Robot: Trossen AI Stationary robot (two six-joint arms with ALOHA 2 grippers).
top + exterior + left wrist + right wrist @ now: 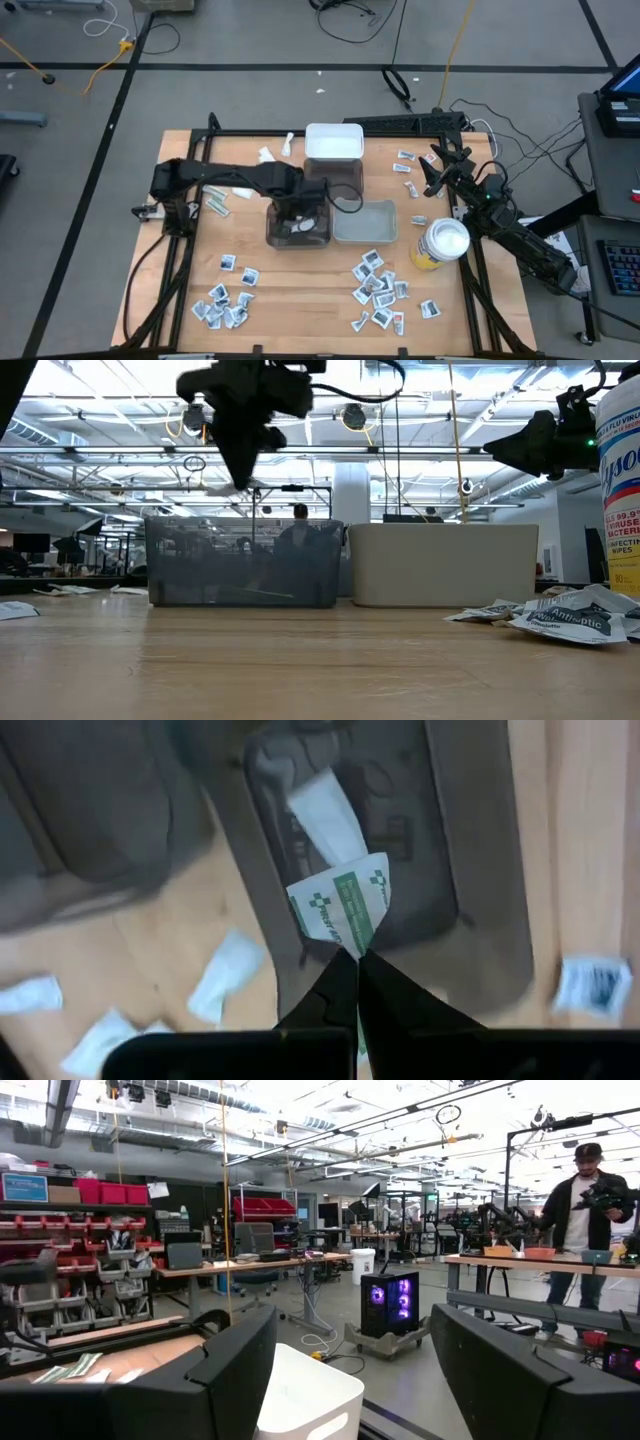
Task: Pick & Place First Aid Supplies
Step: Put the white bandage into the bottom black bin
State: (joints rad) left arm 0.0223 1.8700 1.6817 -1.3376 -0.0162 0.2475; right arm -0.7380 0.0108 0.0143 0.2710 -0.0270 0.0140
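My left gripper [300,213] hangs over the dark grey bin [297,228], pointing down. It is shut on a white packet with green print [345,905]. A white packet [322,810] lies on the bin's floor below it. In the low view the gripper [238,478] stands above the dark bin's rim [245,520]. More first aid supplies lie in loose heaps at the near left [228,300] and near right [380,290]. My right gripper [350,1370] waits open at the table's right edge [437,168], tipped a little upward, touching nothing. My left gripper pinches the green-printed packet by one end [352,946] between its two fingertips [335,985]. The fingers come from above, pointing down. The packet is lifted clear and sticks out past the fingertips over the dark bin.
A white bin [334,142] stands at the far middle and a clear bin [365,222] right of the dark one. A yellow canister with a white lid [440,245] stands at the right. Loose packets lie near the far right [408,170] and left [218,203].
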